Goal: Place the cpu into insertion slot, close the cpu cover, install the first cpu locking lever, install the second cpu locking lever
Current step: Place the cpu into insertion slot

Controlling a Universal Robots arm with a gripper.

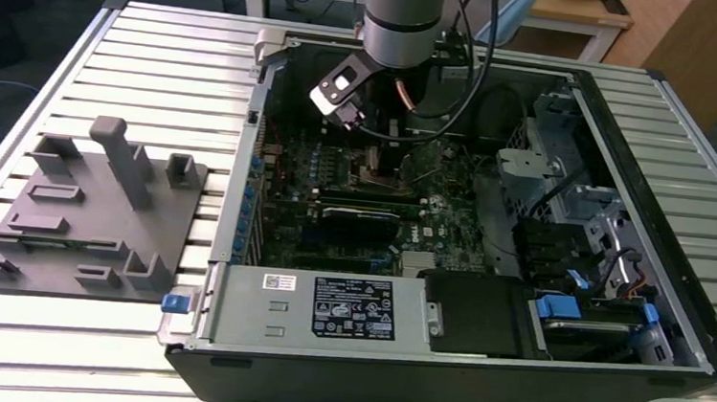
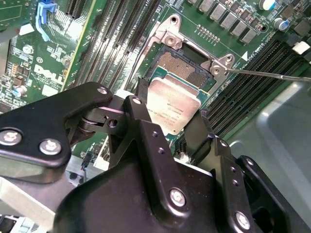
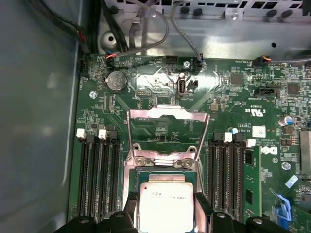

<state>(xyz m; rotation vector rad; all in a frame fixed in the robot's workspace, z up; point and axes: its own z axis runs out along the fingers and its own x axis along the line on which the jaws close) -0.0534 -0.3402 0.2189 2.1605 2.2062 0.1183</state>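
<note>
Pinches the cpu (image 2: 171,107) by two opposite edges with the gripper (image 2: 173,114), black fingers (image 2: 194,130) tight against its sides in both wrist views. Holds it just over the insertion slot (image 2: 183,65), with part of the gold pin field bare past one edge. Cpu cover (image 3: 167,113) flipped up and open beyond the slot. Long black memory slots (image 3: 99,174) on both sides. Reaches into the far end of the open computer case (image 1: 447,381) in the exterior view. Grey fixture (image 1: 89,209) on the slatted table (image 1: 152,60) at the exterior view's left.
</note>
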